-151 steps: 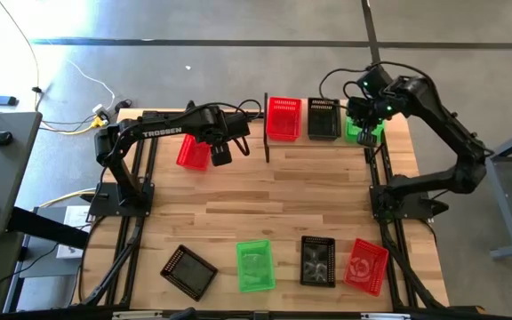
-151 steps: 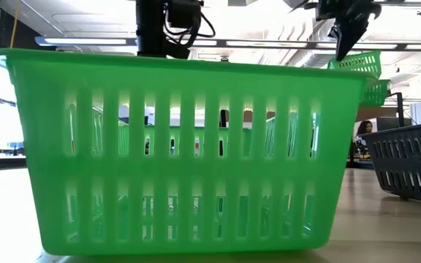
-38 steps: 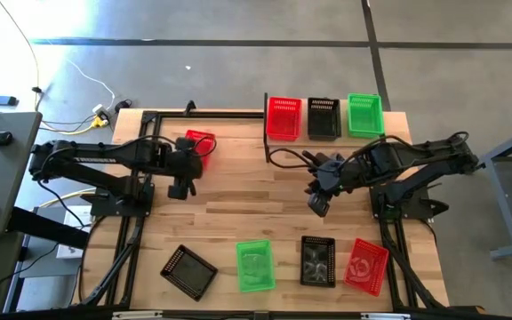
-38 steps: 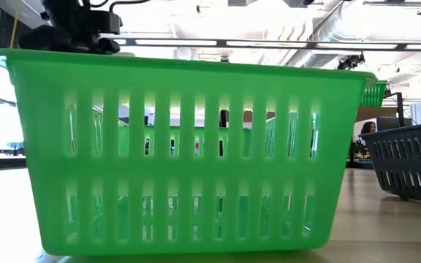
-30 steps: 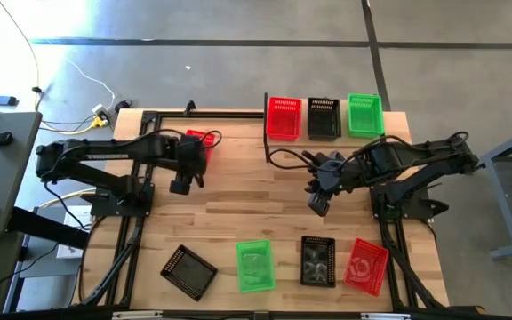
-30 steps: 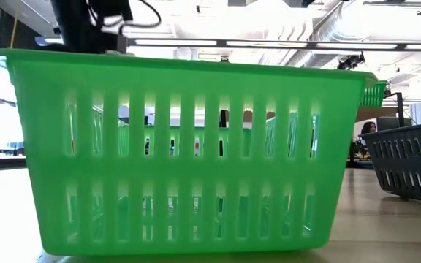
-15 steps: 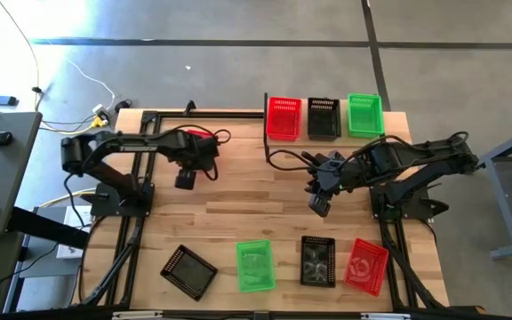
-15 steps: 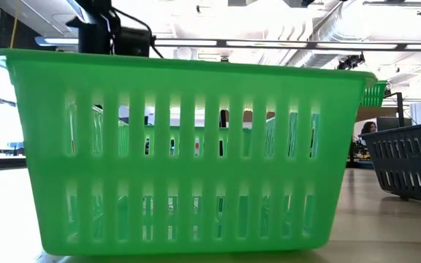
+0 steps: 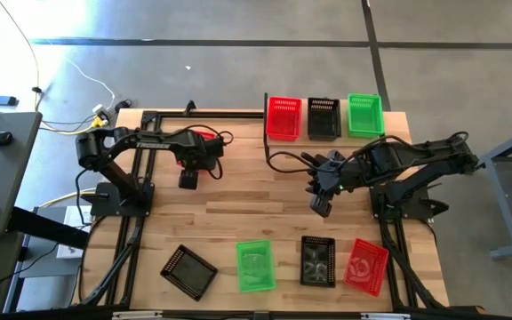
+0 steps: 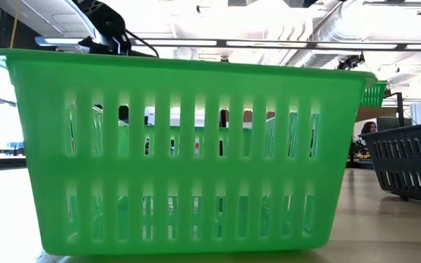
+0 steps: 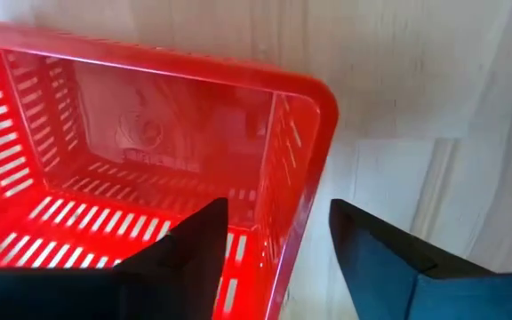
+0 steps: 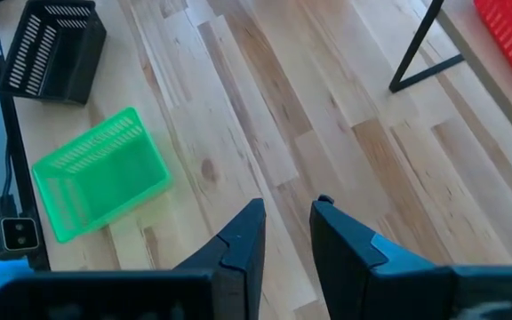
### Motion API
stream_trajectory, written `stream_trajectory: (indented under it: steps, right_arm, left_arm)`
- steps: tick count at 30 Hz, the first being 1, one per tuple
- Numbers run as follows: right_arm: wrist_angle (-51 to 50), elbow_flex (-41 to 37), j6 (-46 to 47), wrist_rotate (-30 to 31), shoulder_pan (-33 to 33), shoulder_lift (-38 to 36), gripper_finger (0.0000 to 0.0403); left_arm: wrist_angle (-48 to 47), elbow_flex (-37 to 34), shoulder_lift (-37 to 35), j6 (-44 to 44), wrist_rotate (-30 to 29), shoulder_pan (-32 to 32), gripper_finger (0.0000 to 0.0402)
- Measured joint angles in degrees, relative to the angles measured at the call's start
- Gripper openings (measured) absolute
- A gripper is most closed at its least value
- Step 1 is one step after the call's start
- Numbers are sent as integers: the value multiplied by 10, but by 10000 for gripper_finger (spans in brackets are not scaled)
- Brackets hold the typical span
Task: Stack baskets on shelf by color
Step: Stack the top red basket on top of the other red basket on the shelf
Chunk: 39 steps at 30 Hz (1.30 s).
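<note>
Counting eight baskets (image 9: 255, 265) in view

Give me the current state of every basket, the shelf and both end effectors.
Shelf: bears red, black and green baskets in a row.
Loose red basket: upright on the table.
Left end effector: open, fingers straddling that basket's wall.
Right end effector: empty, jaws slightly apart above bare table.
Front baskets: tilted black, green, black, red, all on the table, upright.
</note>
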Motion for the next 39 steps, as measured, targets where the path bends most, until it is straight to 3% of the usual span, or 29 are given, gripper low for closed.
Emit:
stream_trajectory:
  steps: [12,21,31,35,39]
  right_arm:
    - [-19,0,0,0,0,0,79]
    - [-19,0,28,16,0,0,79]
    - [-19,0,93,33,0,0,79]
    - [-20,0,106,79,0,0,79]
    - [-21,0,101,170,-2,0,79]
  left_arm:
    - [-8,9,-2,-82,30,-4,9]
    - [-106,94,-30,-153,32,-29,4]
    - [-173,294,-50,-200,26,-66,4]
    - [-154,370,-50,-180,-7,-75,4]
    - [-85,415,-50,-165,-29,-82,4]
